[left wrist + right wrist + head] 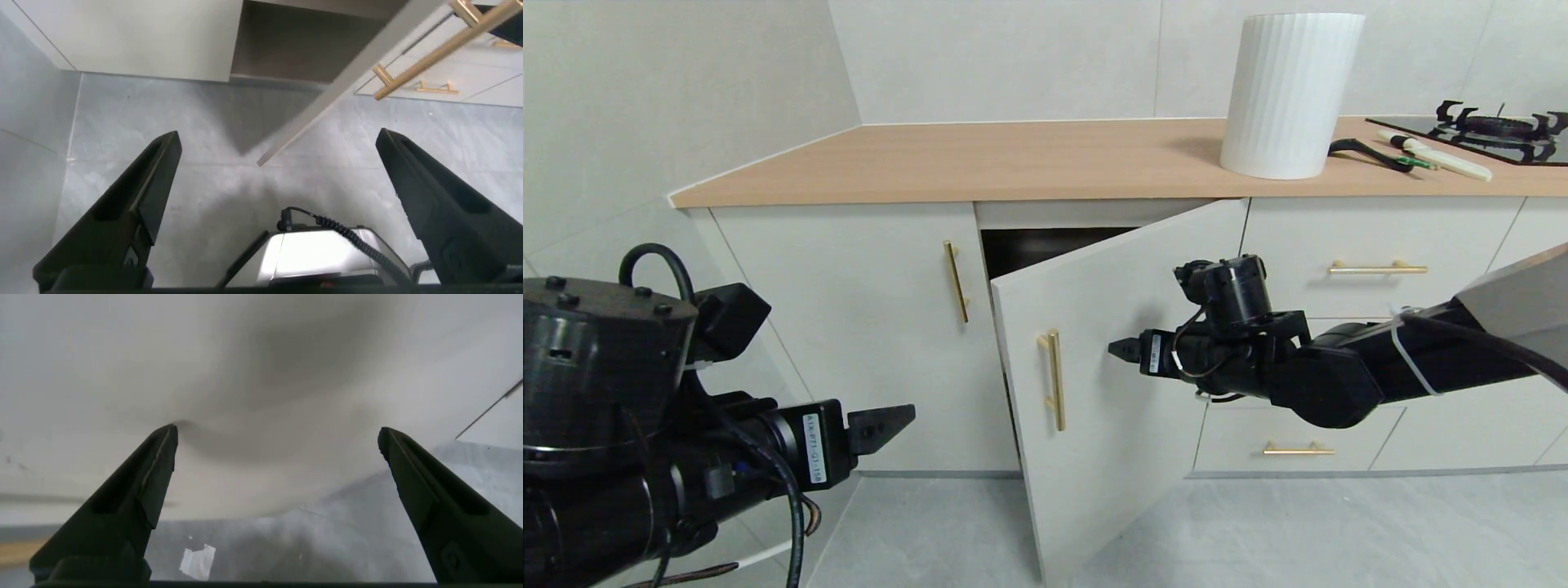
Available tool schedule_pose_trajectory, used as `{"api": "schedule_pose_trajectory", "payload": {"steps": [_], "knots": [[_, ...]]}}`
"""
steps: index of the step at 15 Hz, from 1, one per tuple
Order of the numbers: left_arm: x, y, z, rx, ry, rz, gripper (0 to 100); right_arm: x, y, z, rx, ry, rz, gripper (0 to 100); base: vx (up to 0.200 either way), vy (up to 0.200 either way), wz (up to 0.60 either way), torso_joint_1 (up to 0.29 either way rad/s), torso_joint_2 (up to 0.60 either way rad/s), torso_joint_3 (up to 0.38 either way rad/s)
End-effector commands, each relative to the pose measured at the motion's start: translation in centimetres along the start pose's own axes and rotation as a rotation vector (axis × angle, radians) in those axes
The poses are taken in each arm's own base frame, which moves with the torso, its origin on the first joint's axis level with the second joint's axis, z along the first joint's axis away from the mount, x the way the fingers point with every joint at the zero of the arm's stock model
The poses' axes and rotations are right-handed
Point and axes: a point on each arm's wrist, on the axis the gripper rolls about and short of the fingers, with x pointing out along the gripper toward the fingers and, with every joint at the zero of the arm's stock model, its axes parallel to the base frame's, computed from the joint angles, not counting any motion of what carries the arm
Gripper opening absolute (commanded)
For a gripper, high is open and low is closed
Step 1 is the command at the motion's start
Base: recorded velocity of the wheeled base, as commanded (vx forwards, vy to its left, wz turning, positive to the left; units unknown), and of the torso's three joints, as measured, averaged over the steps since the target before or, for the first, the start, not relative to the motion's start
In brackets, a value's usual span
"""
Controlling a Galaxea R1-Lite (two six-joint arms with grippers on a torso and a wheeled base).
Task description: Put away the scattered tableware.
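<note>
Two pieces of tableware, a cream-handled utensil (1441,157) and a black-handled utensil (1368,153), lie flat on the wooden countertop (1013,159) between a white ribbed holder (1290,94) and the gas hob (1494,131), well above and well apart from both grippers. Their long axes run diagonally from near the holder's base toward the counter's front edge on the robot's right; what kind of utensils they are is hard to make out. Below them, the right gripper (1123,349) hangs level before the face of a half-open cabinet door (1111,425), just beside its brass handle (1054,380), with jaws spread and nothing between them. The left gripper (886,425) hovers low over the grey floor (1258,531) on the robot's left, jaws likewise spread and empty.
</note>
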Motion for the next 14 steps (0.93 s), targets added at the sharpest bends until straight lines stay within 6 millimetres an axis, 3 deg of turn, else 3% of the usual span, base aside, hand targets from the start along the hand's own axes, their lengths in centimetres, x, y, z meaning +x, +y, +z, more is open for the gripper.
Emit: {"api": "schedule_pose_trajectory", "payload": {"steps": [1,6,10,14], "knots": [[-0.1,0.1,0.0,0.017,0.000,0.002,100,0.1,0.0,-0.1,0.000,0.001,-0.001,100,0.000,0.000,0.00,0.000,0.00,0.000],[0.0,0.1,-0.1,0.020,0.003,0.003,100,0.6,0.0,-0.2,0.026,-0.013,0.006,100,0.160,0.000,0.00,0.000,0.00,0.003],[-0.1,0.0,0.0,0.010,-0.009,-0.002,100,0.8,1.9,-0.2,0.118,-0.029,0.045,100,0.000,0.000,0.00,0.000,0.00,0.000],[0.0,0.0,0.0,0.011,-0.008,-0.001,100,3.4,3.4,-0.4,0.195,-0.113,-0.036,100,0.000,0.000,0.00,0.000,0.00,0.000]]}}
